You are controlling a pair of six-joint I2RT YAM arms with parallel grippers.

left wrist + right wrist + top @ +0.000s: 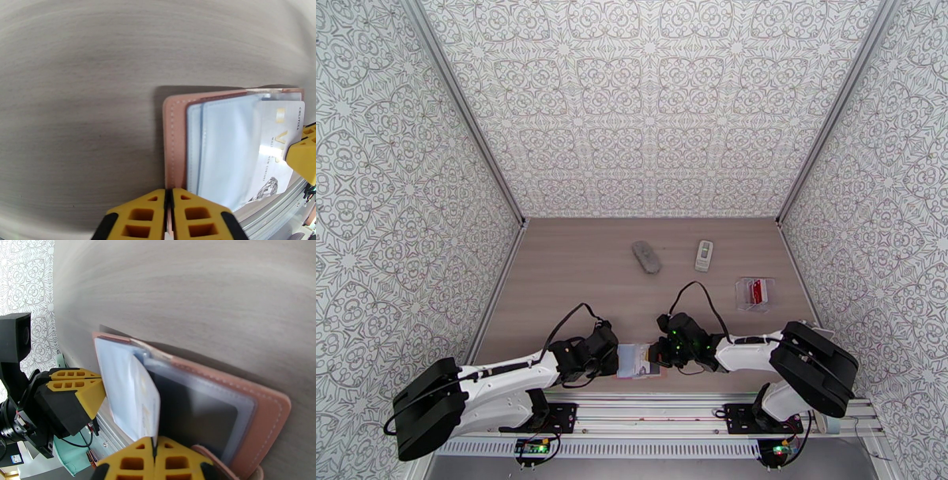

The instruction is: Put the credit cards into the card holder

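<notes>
Left gripper (170,215): fingers together, being clamped on the pink cover edge of the card holder (175,138).
Right gripper (154,461): fingers shut, being pinched on the outer edge of the white card (276,130).
Card holder: being held open flat at the near edge of the worktop (79,98), about mid-width, between both grippers.
Holder contents: white card is sitting skewed, partly under a clear sleeve. A dark panel (193,409) is being seen behind another sleeve; whether it is a card cannot be told.
Step, as judged: white card is being seated in its sleeve, not fully home.
Risk 1: card corner is being presented askew, so it could catch the sleeve mouth and buckle the film.
Risk 2: holder is being gripped right at the near edge, so a hard push could slide it off or peel it from the left clamp.
Risk 3: sleeve film may be getting pinched along with the card, so a pull-back could drag the card out.
Clear tray (740,304): near the right edge, holding a red card (750,292) and something pale beside it.
Far side: grey lump (646,256) and white remote-like item (704,255), well apart from the work.
</notes>
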